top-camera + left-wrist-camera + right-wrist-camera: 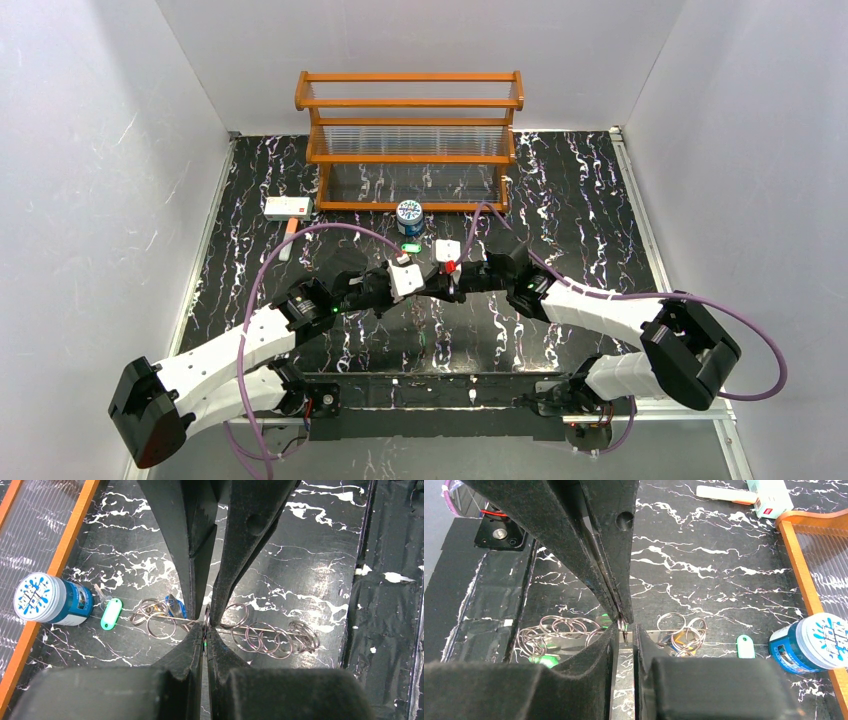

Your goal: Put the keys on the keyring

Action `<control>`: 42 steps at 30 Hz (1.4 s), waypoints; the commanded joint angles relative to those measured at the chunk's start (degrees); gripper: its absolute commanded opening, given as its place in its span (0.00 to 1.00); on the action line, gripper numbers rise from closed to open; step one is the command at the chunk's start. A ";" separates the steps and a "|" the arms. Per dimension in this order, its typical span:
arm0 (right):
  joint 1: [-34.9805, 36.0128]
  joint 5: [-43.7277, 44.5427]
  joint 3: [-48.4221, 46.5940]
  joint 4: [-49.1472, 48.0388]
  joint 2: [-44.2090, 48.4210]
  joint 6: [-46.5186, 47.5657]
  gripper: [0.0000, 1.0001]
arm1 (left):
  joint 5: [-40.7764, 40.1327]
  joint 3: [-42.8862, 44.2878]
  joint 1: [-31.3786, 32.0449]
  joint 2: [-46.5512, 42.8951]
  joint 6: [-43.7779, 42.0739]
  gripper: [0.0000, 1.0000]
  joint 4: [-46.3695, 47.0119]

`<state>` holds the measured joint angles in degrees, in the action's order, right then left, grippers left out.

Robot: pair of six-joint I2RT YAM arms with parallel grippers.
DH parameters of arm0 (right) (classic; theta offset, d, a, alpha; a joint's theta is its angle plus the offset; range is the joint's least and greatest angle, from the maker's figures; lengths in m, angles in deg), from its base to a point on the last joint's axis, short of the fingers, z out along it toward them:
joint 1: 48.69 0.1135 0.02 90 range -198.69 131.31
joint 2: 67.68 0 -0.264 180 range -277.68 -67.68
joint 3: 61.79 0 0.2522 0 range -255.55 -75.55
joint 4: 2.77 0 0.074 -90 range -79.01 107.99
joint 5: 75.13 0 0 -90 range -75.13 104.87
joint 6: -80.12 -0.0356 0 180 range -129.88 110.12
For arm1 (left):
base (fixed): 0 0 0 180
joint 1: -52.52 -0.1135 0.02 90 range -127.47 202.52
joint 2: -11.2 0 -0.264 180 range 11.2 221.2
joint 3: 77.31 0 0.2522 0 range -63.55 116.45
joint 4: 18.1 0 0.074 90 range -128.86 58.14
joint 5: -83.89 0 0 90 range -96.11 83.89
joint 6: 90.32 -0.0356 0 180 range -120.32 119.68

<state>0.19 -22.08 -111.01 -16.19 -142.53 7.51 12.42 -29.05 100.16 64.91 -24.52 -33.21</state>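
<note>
**A:** Starting from the left, what is the left claw doing?

**B:** It is pinching nearly closed on the keyring. That is the thin pale band lying on the arm-base side of the can. Small metal rings are hanging along the band on both sides of the pinch.

**A:** And the loose keys?

**B:** One green key is lying just beside the can, apart from the band. A blue key is sitting among the rings, between the can and the left claw.

**A:** Moving right, what about the right claw?

**B:** Its jaws are standing narrow, just beside the left claw. Something metal is showing between the tips, but I cannot tell if it is truly gripping.

**A:** How should this step be done well?

**B:** I am thinking the left claw should be holding the band firm and quiet. The right claw should be working only one ring, slowly and without pulling sideways. Otherwise the floppy band may be slipping out.
</note>
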 commanded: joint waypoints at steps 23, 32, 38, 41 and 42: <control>0.19 -0.24 -3.12 -0.68 1.33 0.47 0.20 | 2.49 0.95 0.28 -0.47 0.30 0.00 2.93; 0.22 -2.66 -0.70 -2.51 3.78 1.47 0.46 | 1.74 0.64 0.28 -0.81 0.52 0.00 2.90; 0.20 -2.53 -1.30 -1.85 3.26 1.49 0.32 | 2.18 0.72 0.29 -0.81 0.71 0.00 2.94; 0.24 -2.03 -2.16 -0.20 2.33 1.81 0.30 | 2.24 0.85 0.32 -0.79 0.74 0.00 2.92; 0.25 -1.55 -2.29 0.17 2.14 1.85 0.31 | 2.30 0.90 0.27 -0.80 0.74 0.00 2.95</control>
<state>0.19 -23.67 -111.14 -15.97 -139.77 8.51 13.18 -29.05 100.27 65.05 -24.07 -31.90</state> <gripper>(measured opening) 0.302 0.018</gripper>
